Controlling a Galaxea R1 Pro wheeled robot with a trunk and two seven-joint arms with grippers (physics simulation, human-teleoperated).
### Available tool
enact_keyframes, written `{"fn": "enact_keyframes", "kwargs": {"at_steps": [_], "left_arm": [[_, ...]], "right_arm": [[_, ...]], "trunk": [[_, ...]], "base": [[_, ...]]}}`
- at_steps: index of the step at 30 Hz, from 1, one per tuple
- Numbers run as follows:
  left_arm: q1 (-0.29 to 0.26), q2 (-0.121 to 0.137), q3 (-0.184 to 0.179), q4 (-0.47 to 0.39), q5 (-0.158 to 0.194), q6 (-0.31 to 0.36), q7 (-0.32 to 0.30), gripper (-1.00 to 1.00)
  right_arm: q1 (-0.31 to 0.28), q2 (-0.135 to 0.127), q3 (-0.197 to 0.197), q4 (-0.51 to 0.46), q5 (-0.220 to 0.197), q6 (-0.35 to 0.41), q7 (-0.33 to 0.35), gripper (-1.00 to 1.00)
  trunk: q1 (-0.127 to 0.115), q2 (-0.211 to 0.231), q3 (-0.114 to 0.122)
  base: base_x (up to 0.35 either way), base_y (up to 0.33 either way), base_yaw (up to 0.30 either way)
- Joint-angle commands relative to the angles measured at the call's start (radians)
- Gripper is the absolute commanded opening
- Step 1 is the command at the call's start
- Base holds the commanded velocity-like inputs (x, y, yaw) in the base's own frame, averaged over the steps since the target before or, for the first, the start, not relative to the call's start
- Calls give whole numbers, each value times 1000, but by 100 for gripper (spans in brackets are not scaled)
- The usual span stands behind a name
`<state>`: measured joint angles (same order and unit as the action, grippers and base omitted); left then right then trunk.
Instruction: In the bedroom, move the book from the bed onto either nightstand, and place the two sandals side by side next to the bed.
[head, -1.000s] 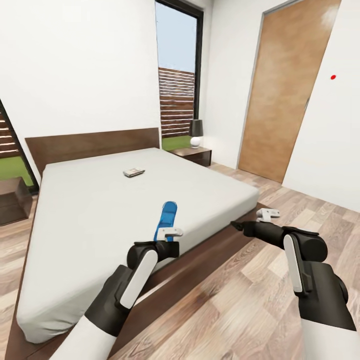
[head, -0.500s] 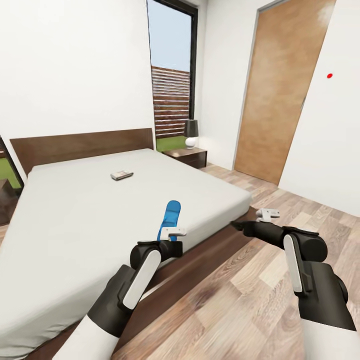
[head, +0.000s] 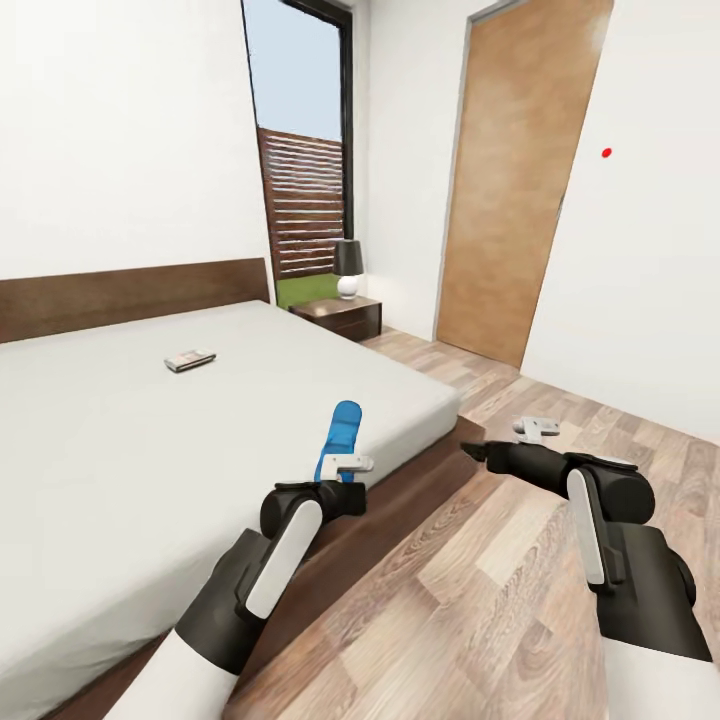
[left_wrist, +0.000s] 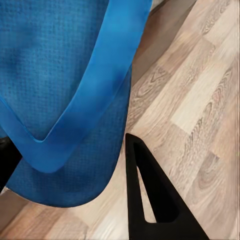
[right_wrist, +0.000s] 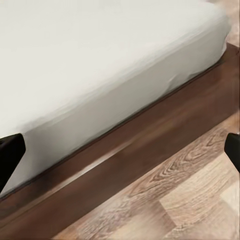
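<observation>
A bedroom seen from the robot's head camera. The left gripper (head: 340, 468) is clamped on one blue sandal (head: 340, 438), held above the near edge of the bed (head: 120, 450). The sandal is held roughly level, sole down, its long axis running toward 12 o'clock with a slight lean to 1 o'clock, rounded tip foremost. In the left wrist view the sandal's strap (left_wrist: 80, 125) forms a V over the sole, with one dark finger (left_wrist: 147, 195) beside it and wood floor (left_wrist: 200, 100) beyond.

The right gripper (head: 470, 450) is spread wide and holds nothing, reaching toward 11 o'clock over the bed's dark frame (right_wrist: 150, 145).

The book (head: 190, 359) lies flat on the mattress at about 10 o'clock, far from both grippers. The nightstand (head: 338, 315) with its lamp (head: 347, 268) sits at 12 o'clock by the window.

To place the sandal well, the robot would likely lower it sole-down onto the floor close to the frame, long axis parallel to the bed side, leaving room alongside for its partner
</observation>
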<state>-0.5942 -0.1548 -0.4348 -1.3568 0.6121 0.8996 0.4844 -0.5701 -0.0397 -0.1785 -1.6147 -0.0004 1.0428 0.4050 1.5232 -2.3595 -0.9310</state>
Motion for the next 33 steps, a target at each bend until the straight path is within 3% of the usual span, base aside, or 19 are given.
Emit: {"fn": "enact_keyframes", "kwargs": {"at_steps": [1, 33], "left_arm": [[-1, 0, -1, -1, 9, 2, 10, -100], [-1, 1, -1, 5, 7, 2, 10, -100]], "right_arm": [[-1, 0, -1, -1, 0, 4, 3, 100], [1, 0, 1, -1, -1, 4, 6, 100]], "trunk": [[0, 0, -1], [0, 0, -1]], "base": [[187, -284, -247], [187, -285, -265]]}}
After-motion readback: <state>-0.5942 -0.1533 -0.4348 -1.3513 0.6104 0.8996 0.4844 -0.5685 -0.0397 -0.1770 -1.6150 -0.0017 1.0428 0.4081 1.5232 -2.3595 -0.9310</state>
